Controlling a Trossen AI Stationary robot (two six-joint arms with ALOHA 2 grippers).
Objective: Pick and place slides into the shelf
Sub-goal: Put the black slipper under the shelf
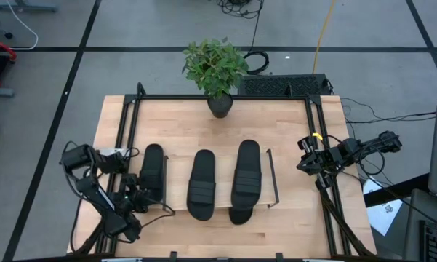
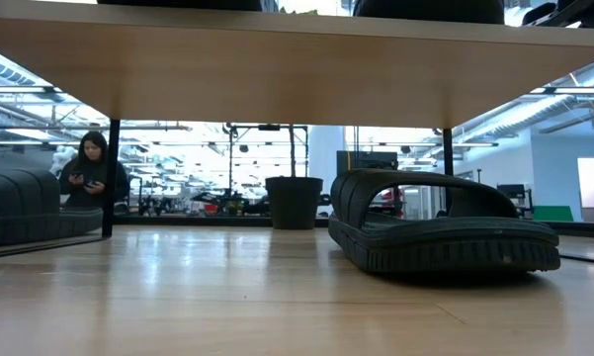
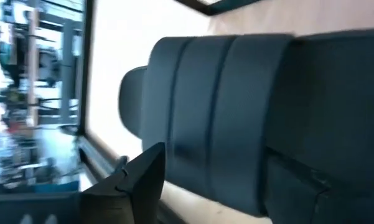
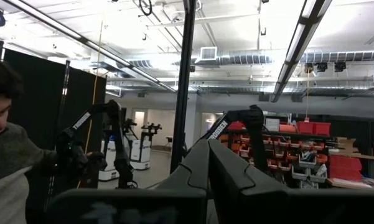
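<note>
Two black slides (image 1: 202, 183) (image 1: 247, 178) lie side by side on the shelf's light wood board (image 1: 222, 156). Another slide (image 2: 445, 232) rests on its sole on the table under that board; its end (image 1: 240, 215) pokes out at the near side. A further slide (image 1: 151, 175) (image 2: 30, 208) is just left of the shelf's left wire frame (image 1: 166, 178). My left gripper (image 1: 140, 195) is at its near half, closing on it. My right gripper (image 1: 314, 156) waits shut by the table's right edge. My left gripper (image 3: 221, 180) is closing on the leftmost slide at its ribbed strap band (image 3: 218, 112), one finger (image 3: 143, 180) at each edge of the band. It comes at a downward slant from the table's left. The slide lies flat at about table height.
A potted plant (image 1: 217, 73) stands at the table's far edge, behind the shelf. Black frame rails (image 1: 127, 124) (image 1: 316, 124) run along the table's left and right sides. A person (image 2: 91, 173) is in the room beyond. Bare tabletop (image 1: 291, 218) lies right of the shelf.
</note>
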